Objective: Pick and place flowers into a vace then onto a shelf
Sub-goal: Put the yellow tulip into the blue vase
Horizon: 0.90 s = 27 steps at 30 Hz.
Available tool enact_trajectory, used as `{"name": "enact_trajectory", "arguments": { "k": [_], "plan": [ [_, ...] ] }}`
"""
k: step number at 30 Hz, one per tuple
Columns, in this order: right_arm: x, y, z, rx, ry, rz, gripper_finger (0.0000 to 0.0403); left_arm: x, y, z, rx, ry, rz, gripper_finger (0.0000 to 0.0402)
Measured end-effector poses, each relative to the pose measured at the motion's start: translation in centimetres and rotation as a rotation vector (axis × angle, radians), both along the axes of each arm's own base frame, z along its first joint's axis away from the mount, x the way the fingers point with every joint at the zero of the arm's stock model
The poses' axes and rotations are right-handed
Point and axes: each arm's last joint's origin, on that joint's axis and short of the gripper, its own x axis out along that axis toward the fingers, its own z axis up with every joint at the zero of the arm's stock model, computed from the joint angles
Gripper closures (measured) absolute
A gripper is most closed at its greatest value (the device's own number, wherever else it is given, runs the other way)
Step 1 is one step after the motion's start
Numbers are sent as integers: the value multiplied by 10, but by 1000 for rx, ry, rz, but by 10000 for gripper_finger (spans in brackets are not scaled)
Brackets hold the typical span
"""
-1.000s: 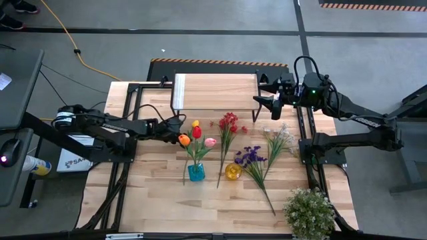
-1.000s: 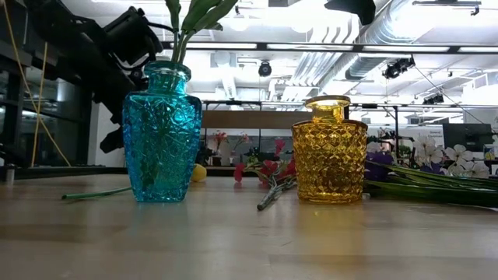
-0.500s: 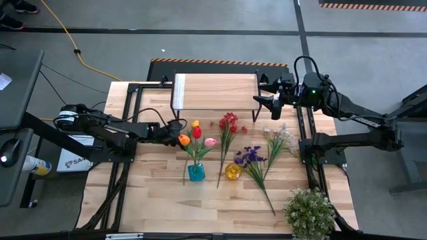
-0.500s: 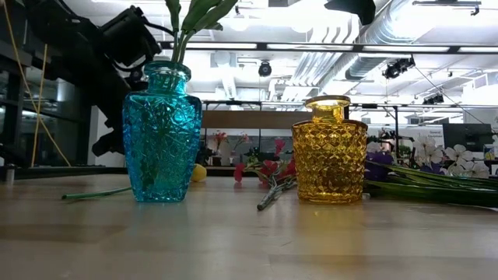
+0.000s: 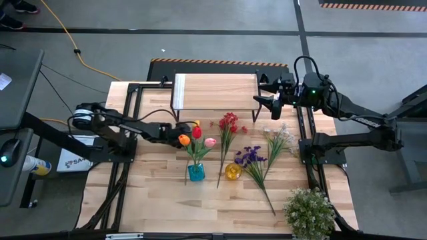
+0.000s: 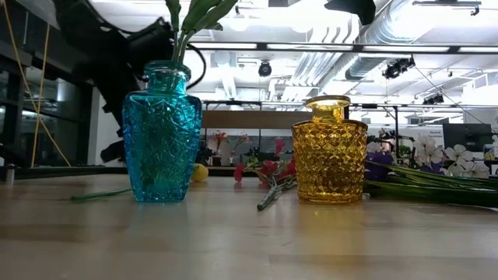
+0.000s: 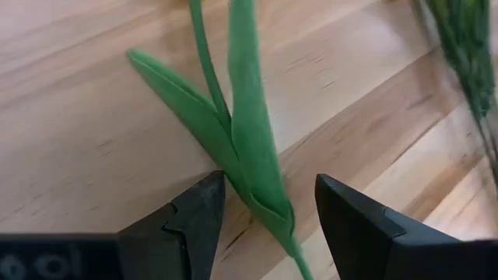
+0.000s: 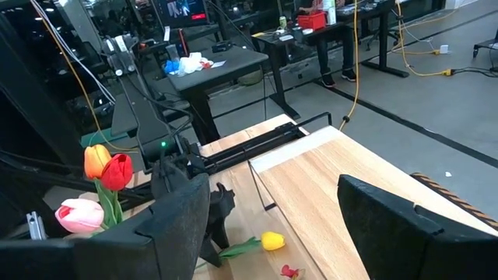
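Tulips (image 5: 195, 137) are held in the blue vase (image 5: 195, 172), the yellow vase (image 5: 232, 171) empty; the left gripper (image 5: 179, 127), fingers parted around a leafy stem (image 7: 247, 155), has been advanced toward them, while the right gripper (image 5: 268, 99) waits open.

Grey floor (image 5: 220, 40), ceiling ducts (image 6: 420, 23), desks (image 8: 210, 66)

Right gripper (image 8: 264, 225) fingers spread wide above light wood plank shelf (image 8: 342, 179); orange, red, pink tulips (image 8: 105, 183) upright, yellow tulip (image 8: 271, 241) lying flat.
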Motion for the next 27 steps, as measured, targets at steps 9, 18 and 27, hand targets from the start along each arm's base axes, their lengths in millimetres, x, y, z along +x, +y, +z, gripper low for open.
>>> {"name": "enact_trajectory", "arguments": {
  "k": [9, 18, 27],
  "plan": [
    [0, 0, 0, 0, 0, 0, 130, 9, 1, 1, 2, 107, 3, 165],
    [0, 0, 0, -9, 4, 3, 130, 4, 1, -1, 5, 160, 10, 171],
    [0, 0, 0, -7, 3, 3, 130, -4, 1, -4, 9, 253, 42, 305]
  ]
}}
